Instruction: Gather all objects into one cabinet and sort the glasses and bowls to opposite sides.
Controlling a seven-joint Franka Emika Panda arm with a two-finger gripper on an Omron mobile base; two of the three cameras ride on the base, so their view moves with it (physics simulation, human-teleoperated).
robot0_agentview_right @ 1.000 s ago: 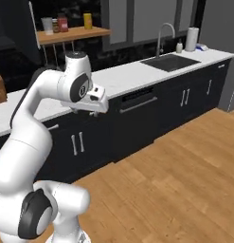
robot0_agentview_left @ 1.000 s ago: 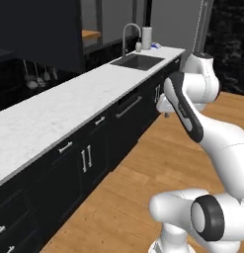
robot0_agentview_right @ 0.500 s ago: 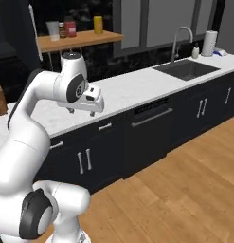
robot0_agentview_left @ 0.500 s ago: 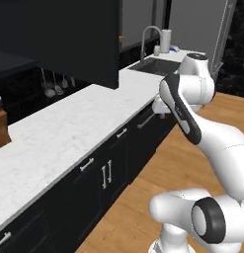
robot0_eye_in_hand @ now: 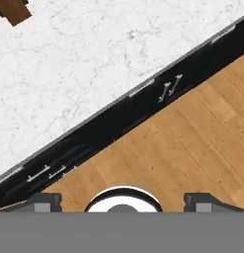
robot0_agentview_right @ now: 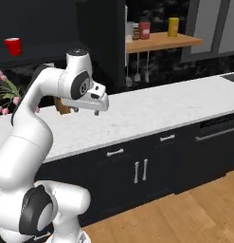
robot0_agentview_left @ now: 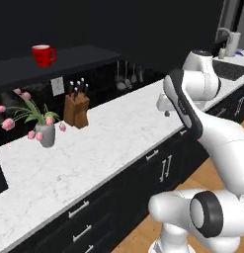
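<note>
One red glass (robot0_agentview_left: 43, 54) stands high on a dark shelf (robot0_agentview_left: 79, 54) against the black wall, left of the arm; from the right it is the red glass (robot0_agentview_right: 13, 46) at the upper left. My gripper (robot0_agentview_right: 85, 111) hangs open and empty, pointing down over the wood floor in front of the counter, well below and to the right of that glass. The gripper (robot0_agentview_left: 166, 111) is short of the counter's front edge. In the hand view the fingertips (robot0_eye_in_hand: 44, 199) stand far apart above the counter edge and the wood floor. The bowls are out of view. I cannot tell whether the dark shelf belongs to the cabinet.
A vase of pink flowers (robot0_agentview_left: 44, 133) and a wooden knife block (robot0_agentview_left: 76, 108) stand at the back of the counter. Utensils (robot0_agentview_left: 126, 76) hang on the wall. A wooden shelf (robot0_agentview_right: 161, 42) with jars is up on the right. Black drawer fronts (robot0_eye_in_hand: 94, 133) run below the counter.
The whole scene has slid to the right in both base views, so the base has turned to the left. The sink has nearly left the right view. The jaws stayed open.
</note>
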